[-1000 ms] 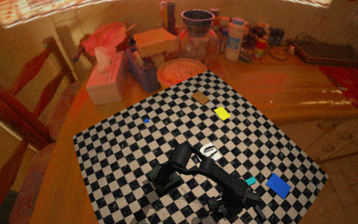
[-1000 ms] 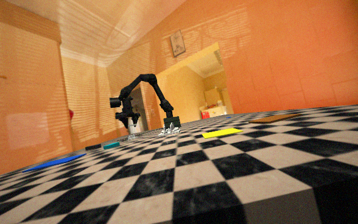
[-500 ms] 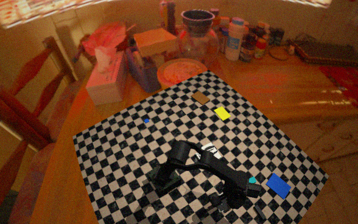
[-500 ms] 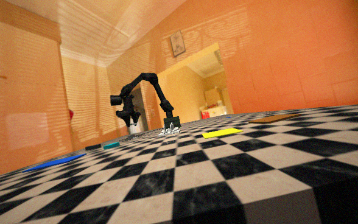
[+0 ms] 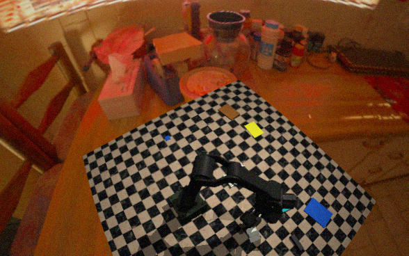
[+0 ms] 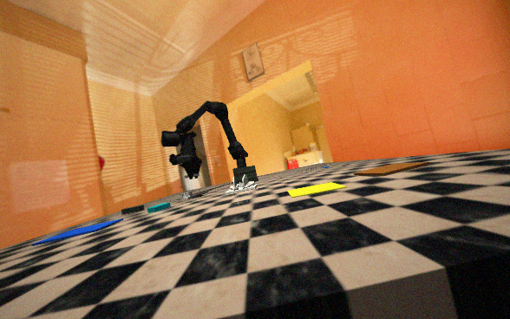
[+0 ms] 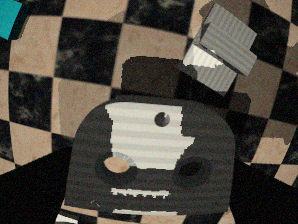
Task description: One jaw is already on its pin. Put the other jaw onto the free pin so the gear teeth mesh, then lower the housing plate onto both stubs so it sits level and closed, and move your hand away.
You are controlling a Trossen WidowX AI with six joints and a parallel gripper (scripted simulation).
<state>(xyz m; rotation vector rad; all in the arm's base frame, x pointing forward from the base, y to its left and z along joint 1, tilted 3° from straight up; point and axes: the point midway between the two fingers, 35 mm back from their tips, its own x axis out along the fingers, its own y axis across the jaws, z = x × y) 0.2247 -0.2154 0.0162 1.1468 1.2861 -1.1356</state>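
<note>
My gripper (image 5: 251, 220) (image 6: 191, 176) (image 7: 149, 161) is shut on the grey housing plate (image 7: 145, 127), which has rounded corners, two large round holes and a small one. The plate is partly sunlit and spans between the fingers, above the checkered mat. A grey ribbed piece (image 5: 254, 235) (image 6: 186, 196) (image 7: 227, 37) lies on the mat below and to one side, near the top right of the wrist view. A white assembly (image 5: 231, 183) (image 6: 243, 187) stands near the arm's base, mostly hidden by the arm in the top view. I cannot tell its jaws, pins or stubs apart.
A teal block (image 5: 286, 210) (image 6: 159, 207) (image 7: 7, 20), a black block (image 5: 296, 242) (image 6: 132, 209) and a blue sheet (image 5: 318, 212) (image 6: 80, 231) lie beyond the hand. Yellow (image 5: 254, 129) (image 6: 317, 189) and brown (image 5: 229, 111) (image 6: 390, 169) sheets and a small blue piece (image 5: 167, 138) lie farther away.
</note>
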